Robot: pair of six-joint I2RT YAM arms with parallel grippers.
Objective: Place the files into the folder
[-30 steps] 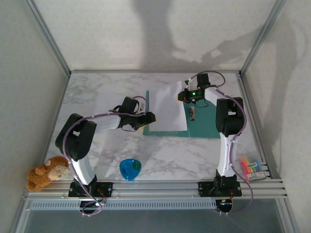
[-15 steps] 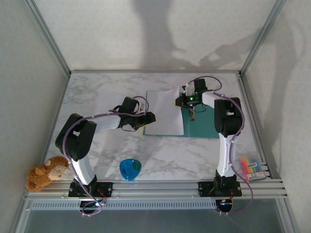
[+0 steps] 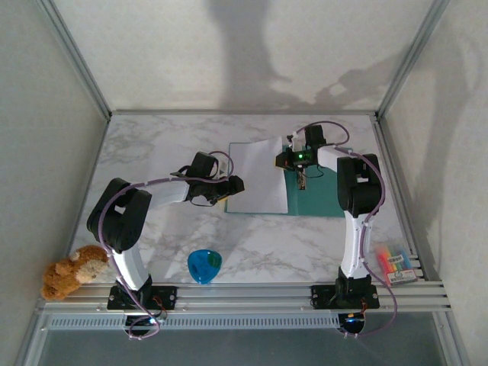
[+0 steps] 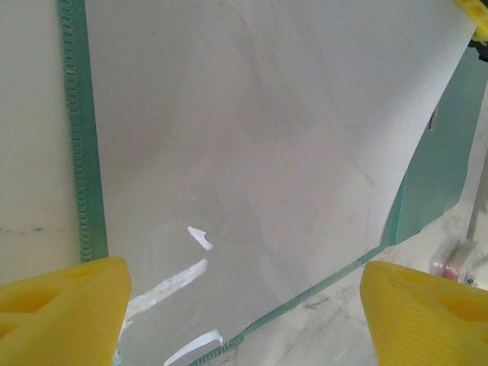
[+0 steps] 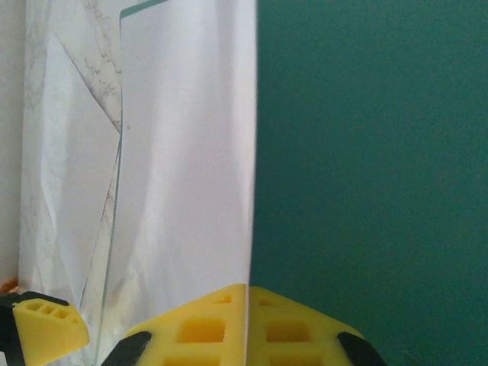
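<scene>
White paper is what the right pincer [image 3: 279, 164] holds. Its yellow fingers [image 5: 206, 328] are closed on the right edge of the files [image 3: 259, 175], and that edge runs up from the seam between them. The files lie over the left side of the folder [image 3: 320, 194], near the middle of the table [image 3: 152, 145]. To their right the teal surface is bare but for a small metal clip. The pinch seems meant to steer the sheets by one edge, since thin paper would buckle if it were only pushed.

The left pincer [image 3: 227, 191] hovers at the files' left side with its jaws wide apart, gripping nothing, and the paper lies below the gap. Probably it is placed there to press or square that side while the other arm works.

The top view gives the layout, with the two arms meeting at the files from opposite sides, but it is too small to tell the state of either pincer. The left wrist view adds the ridged left edge of the folder and the pale table top beside it. The right wrist view adds the straight paper edge against the teal. It also shows paler layers overlapping at the left, so there seems to be more than one sheet.
</scene>
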